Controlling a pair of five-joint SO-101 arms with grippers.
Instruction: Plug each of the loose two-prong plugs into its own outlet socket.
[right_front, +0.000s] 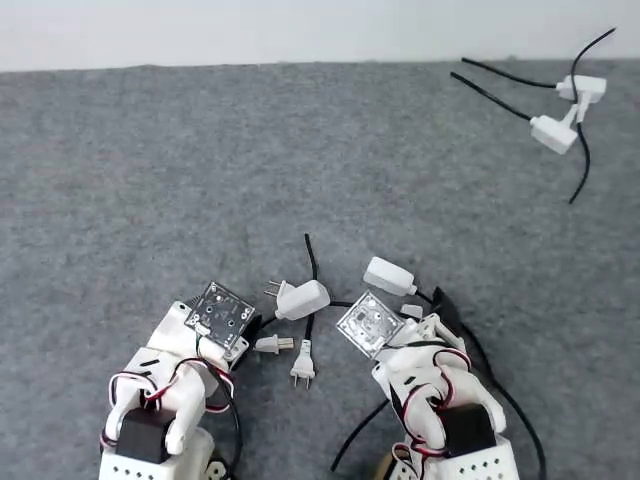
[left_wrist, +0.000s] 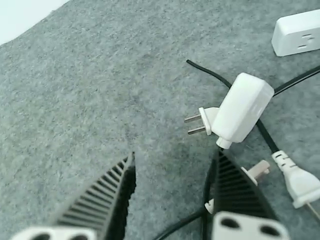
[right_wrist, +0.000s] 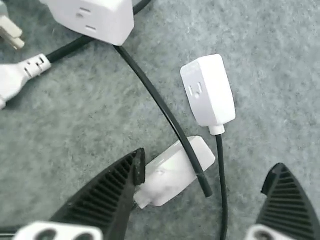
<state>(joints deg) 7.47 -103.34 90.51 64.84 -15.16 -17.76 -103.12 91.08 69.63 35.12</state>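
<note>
Left gripper hangs low over the grey mat, jaws wide and holding nothing. Just beyond its tips lies a white outlet socket with a two-prong plug partly under it, resting across a black cable. Close beside it I note a corded plug and a small stub plug, both loose on the mat. Right gripper is likewise spread wide and holds nothing; a small white block lies on the mat between its fingers, under a black lead. Just past that is an outlet socket on its own cord, slots unfilled. Far off, near the mat's far right corner, a lower white connector and an upper white connector lie touching, with black cords trailing. I cannot tell whether they are mated.
</note>
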